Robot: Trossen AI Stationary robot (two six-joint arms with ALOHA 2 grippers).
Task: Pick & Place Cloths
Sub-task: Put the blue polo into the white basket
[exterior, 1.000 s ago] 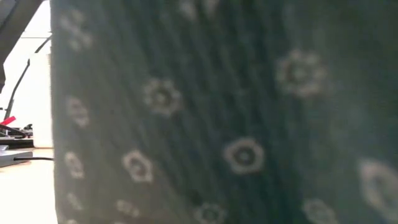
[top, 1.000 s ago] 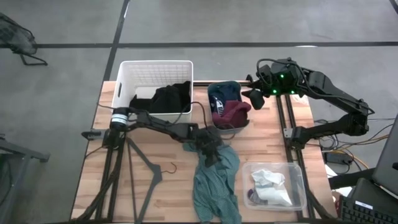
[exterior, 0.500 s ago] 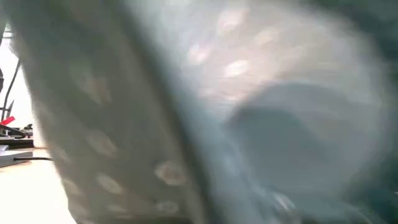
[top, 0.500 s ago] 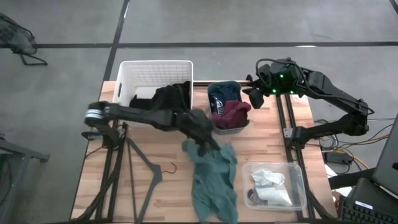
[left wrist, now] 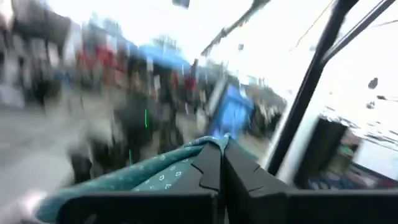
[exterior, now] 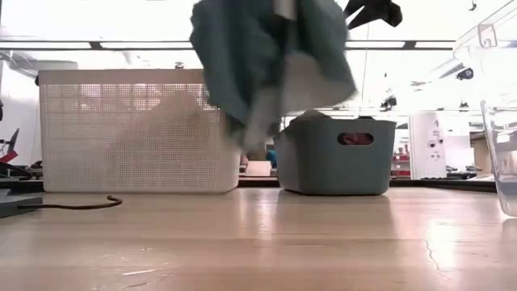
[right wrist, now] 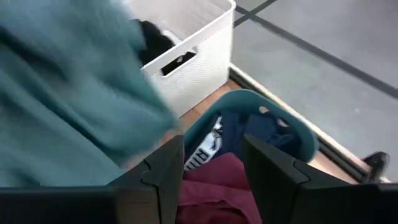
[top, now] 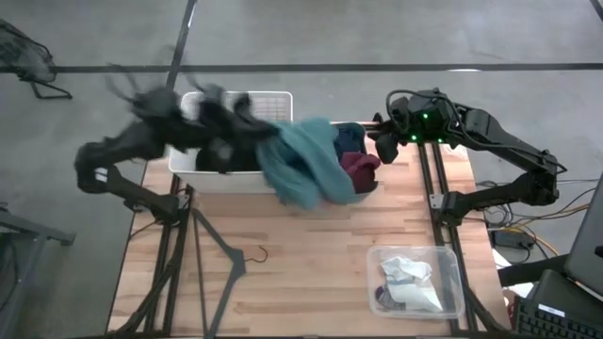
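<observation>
The left gripper [left wrist: 221, 163], over the white bin [top: 203, 168], is clamped shut on the teal cloth [top: 301, 160]. The cloth hangs in the air between the white bin and the teal bin [exterior: 335, 158]. The right gripper [right wrist: 211, 162] stands open above the teal bin, holding nothing, over the maroon cloth [right wrist: 211, 193].

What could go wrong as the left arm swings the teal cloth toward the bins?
1. The teal cloth hangs partly over the teal bin, so it might land there instead of in the white basket.
2. The left tool pinches only an edge; the cloth may slip mid-swing.
3. The right tool, open above the teal bin, could catch the trailing fabric.
</observation>
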